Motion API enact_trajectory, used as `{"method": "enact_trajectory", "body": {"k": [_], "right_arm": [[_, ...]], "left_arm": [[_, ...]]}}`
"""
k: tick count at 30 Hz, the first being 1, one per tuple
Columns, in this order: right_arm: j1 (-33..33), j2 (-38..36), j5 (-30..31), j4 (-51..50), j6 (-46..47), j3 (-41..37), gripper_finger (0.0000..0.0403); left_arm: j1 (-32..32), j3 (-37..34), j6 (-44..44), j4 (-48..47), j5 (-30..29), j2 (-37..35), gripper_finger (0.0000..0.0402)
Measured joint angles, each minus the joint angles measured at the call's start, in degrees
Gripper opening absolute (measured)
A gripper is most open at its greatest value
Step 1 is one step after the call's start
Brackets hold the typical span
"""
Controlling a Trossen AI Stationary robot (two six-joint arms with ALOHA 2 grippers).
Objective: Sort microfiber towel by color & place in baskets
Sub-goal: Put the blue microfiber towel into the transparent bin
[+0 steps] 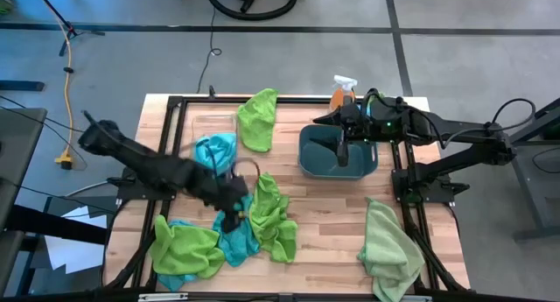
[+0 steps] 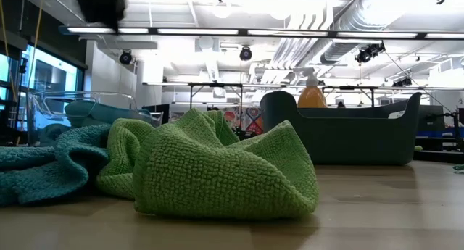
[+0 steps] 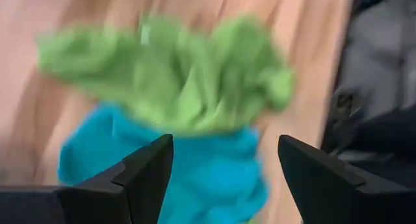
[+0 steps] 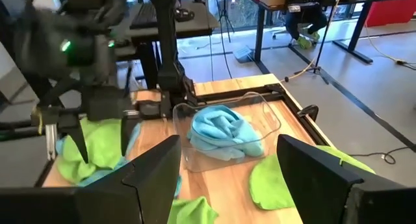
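- pale wood planks make the table (image 1: 324, 206) in the high view. my left gripper (image 1: 231, 220) hangs low over a heap of green and teal towels (image 1: 236, 228) near the front left, fingers apart and holding nothing that i can see. my right gripper (image 1: 342, 151) reaches in over the dark teal-grey tub (image 1: 372, 160) on the right side, near the back. the clear bin (image 1: 203, 127) sits at the back left with a teal towel (image 1: 215, 151) in it. one green towel (image 1: 258, 118) lies just beside that bin, between the two baskets; another, paler green towel (image 1: 385, 248) lies alone at the front right, well apart from the rest. an orange spray bottle (image 1: 341, 94) stands behind the tub.
- low view: a crumpled green towel (image 2: 217, 167) fills the near middle, with a teal one (image 2: 43, 170) touching it on the picture's left. the tub (image 2: 341, 134) stands behind on the right, the bottle's top (image 2: 312, 94) showing over its rim, and the clear bin (image 2: 87, 109) is behind on the left.
- left wrist view: blurred. my two dark fingers (image 3: 146, 175) stand wide apart over a green towel (image 3: 175, 74) lying against a teal one (image 3: 195, 178) on the wood.
- right wrist view: my fingers (image 4: 156, 172) are wide apart, nothing between them. across the table i see the clear bin (image 4: 270, 113) with the teal towel (image 4: 224, 133) inside, a green towel (image 4: 276, 178) beside it, and my left gripper (image 4: 84, 136) over green cloth.
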Motion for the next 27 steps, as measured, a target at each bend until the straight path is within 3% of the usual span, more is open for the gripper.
{"method": "enact_trajectory", "body": {"k": [7,15,24,27], "right_arm": [[-0.01,0.0,0.01,-2.17,-2.96,0.0,0.0252],[-0.04,0.0,0.42,-4.75,-4.44,0.0,0.0252],[-0.02,0.02,0.43,-7.34,-4.05,0.0,0.0252],[-0.02,0.02,0.45,-7.25,-4.04,0.0,0.0252]], "left_arm": [[-5.57,-0.02,2.65,-2.63,0.01,10.38,0.0266],[-5.59,-0.7,2.53,-1.9,0.15,20.9,0.0266],[-5.22,-4.86,-3.74,3.52,4.29,25.8,0.0266],[-4.7,-5.13,-5.29,4.36,4.0,25.8,0.0244]]}}
